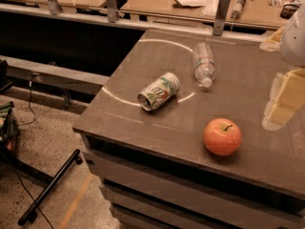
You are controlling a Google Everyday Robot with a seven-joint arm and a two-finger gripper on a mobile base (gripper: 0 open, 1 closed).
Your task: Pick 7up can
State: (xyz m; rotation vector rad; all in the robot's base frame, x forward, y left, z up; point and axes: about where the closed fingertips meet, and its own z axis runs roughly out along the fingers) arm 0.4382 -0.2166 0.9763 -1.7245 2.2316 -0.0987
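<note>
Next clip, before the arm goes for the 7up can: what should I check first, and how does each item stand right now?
1. 7up can in plain view, nothing covering it: ok.
2. Can upright: not ok. It lies on its side on the table, silver end toward the front left.
3. Can apart from its neighbours: ok. It touches neither the water bottle nor the apple.
4. Gripper at the can: not ok. It is at the right edge of the view, over the table's right side, away from the can.
5. Way from gripper to can: probably ok, through the gap between bottle and apple.
</note>
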